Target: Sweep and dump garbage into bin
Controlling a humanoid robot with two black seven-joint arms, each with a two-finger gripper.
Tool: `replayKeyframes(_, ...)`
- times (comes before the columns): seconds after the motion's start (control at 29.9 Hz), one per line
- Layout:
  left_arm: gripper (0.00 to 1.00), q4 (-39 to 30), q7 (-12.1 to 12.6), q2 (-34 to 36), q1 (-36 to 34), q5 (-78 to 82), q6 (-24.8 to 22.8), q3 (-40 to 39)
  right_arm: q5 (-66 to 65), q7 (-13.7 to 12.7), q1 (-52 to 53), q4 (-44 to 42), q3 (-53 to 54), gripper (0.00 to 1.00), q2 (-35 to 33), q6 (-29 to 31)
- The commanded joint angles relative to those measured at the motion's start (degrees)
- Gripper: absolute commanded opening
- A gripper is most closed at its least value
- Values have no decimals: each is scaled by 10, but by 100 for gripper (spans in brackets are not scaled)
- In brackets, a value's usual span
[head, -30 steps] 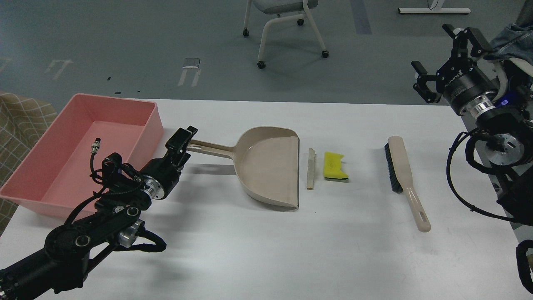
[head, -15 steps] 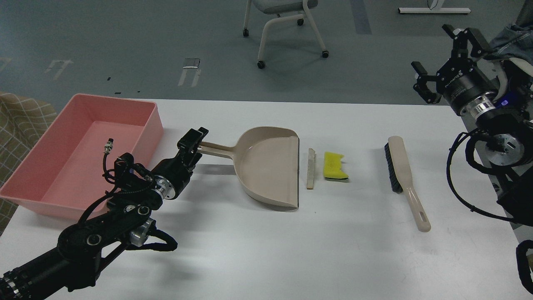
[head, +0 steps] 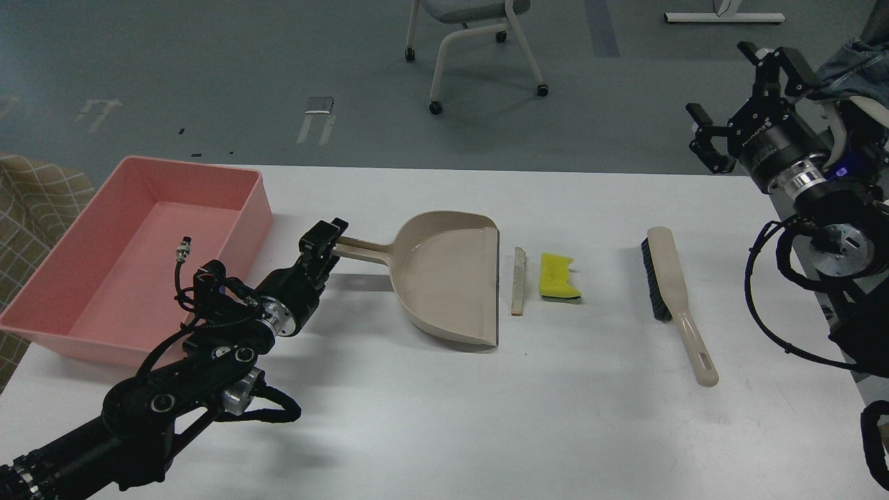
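Note:
The garbage lies mid-table: a thin white bread slice with brown crust [head: 518,281], seen edge-on, and a yellow sponge piece with dark green backing [head: 559,277] just right of it. Both lie beside the open mouth of the beige dustpan [head: 451,278]. The pink bin [head: 254,208] stands at the table's left and holds nothing. My left gripper [head: 325,242] is at the end of the dustpan's handle, with a finger on either side of it and the jaws looking open. My right gripper [head: 727,101] is wide open and empty, raised off the table's far right corner.
A beige brush with black bristles [head: 668,278] lies right of the sponge, handle toward me. A wheeled chair [head: 479,42] stands on the floor beyond the white table [head: 486,417]. A checked cloth [head: 35,198] shows at the far left.
My left gripper moved right along the table to the end of the dustpan's handle, then settled slightly lower. The dustpan, the garbage, the brush and the right arm have not moved.

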Motion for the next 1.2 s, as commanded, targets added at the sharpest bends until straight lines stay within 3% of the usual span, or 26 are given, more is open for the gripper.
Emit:
replayKeyframes(0.0,3,-1,1,-3,2,-2,1,-1,0,0,1,0,0,100,0,0)
replayKeyframes(0.6,0,0,11,-3,-5,2,13,-1,-15,-3,3,8,-17,100,-10,0)
replayKeyframes(0.94,0,1,8,-16,-4,23,71,-3,-73,-12,19,170,-227,100,-204,0)
replayKeyframes(1.17,0,1,-3,-38,-3,50,119,-4,-125,-31,13,264,-264,100,-300,0)
